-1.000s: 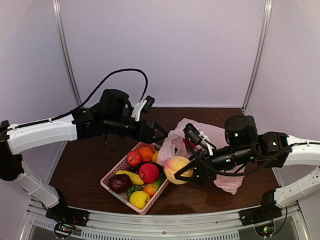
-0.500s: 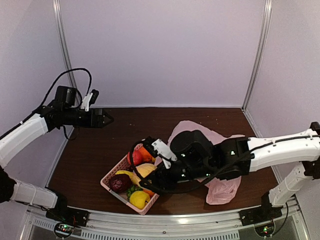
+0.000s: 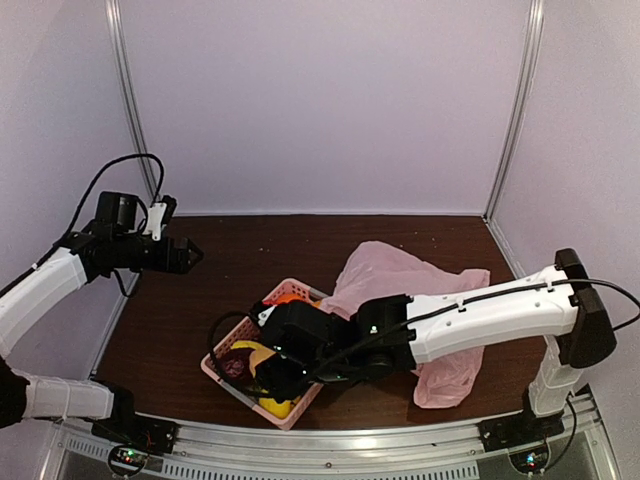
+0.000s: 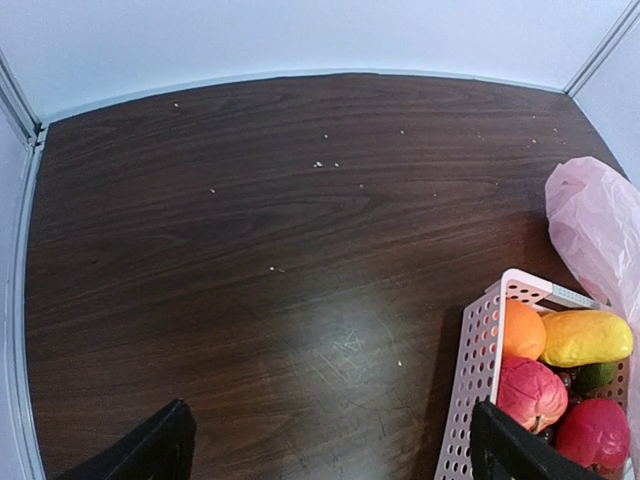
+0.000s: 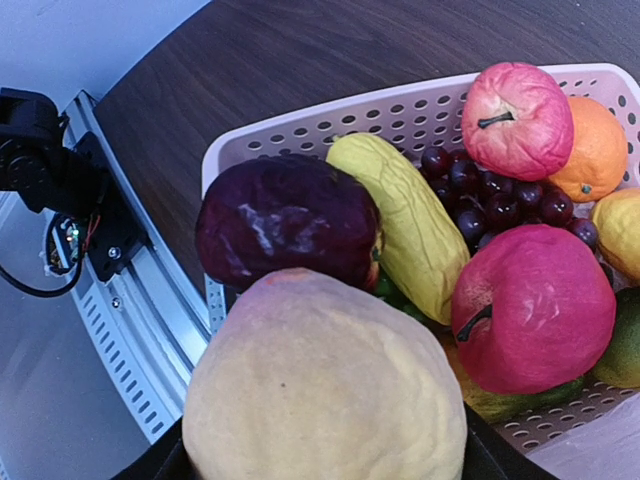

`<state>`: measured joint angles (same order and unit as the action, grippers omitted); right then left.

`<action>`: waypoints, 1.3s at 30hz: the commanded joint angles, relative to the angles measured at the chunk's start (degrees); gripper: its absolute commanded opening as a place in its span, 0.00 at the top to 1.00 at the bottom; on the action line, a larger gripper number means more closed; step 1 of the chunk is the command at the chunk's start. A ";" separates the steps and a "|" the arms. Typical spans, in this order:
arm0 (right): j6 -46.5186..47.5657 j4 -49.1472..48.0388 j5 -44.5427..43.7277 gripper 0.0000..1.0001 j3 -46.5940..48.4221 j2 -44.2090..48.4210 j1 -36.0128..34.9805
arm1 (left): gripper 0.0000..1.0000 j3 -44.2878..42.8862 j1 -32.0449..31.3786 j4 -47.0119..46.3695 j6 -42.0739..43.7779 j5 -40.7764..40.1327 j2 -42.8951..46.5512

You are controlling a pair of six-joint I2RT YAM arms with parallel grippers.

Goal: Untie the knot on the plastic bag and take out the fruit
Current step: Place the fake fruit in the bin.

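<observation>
While R end effector (image 5: 320,455) clamps pale fruit (image 5: 325,385) over basket (image 5: 330,130), L end effector (image 4: 328,455) apart.

**Open worktop to the left and far side; near centre and right blocked.**

The worktop (image 3: 240,250) lay bare from the left wall across the far side. The left hand (image 3: 188,254), fingers spread wide with nothing between them, hung over the far left with free passage below and ahead of it. The basket (image 4: 472,385) at near centre was heaped with fruit to its rim, leaving no gap inside. The right arm (image 3: 480,310) stretched over from the near right, barring approach from that side. The right hand (image 5: 322,455) filled the space above the basket's near end, clamped around a pale yellow fruit (image 5: 320,390). The pink bag (image 3: 400,275) lay slumped just beside the basket's right, covering the worktop there.
</observation>
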<state>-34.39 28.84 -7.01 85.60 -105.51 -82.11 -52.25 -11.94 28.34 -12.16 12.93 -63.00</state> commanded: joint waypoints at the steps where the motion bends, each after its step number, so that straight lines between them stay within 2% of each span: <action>1: -3.86 4.91 -4.98 0.43 3.10 -2.03 0.40 | 0.03 0.75 0.17 -3.06 0.72 -2.34 1.04; 16: -6.44 5.44 -5.61 0.34 3.35 -4.21 1.94 | 0.03 1.54 0.13 -3.38 0.09 1.01 -0.49; 23: -6.15 5.32 -5.38 0.18 3.41 -4.48 2.18 | 0.03 1.60 0.17 -3.38 0.15 1.27 -0.44; 29: -5.99 5.26 -5.56 0.11 3.35 -4.04 2.14 | 0.03 1.62 0.12 -3.57 0.09 1.31 -0.08; 39: -5.30 5.74 -6.07 0.07 3.11 -1.98 2.14 | 0.03 2.03 0.16 -4.00 -0.17 1.66 1.13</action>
<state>-40.42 33.69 -10.94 88.03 -109.14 -80.31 -51.18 -11.94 26.96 -12.10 13.76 -63.26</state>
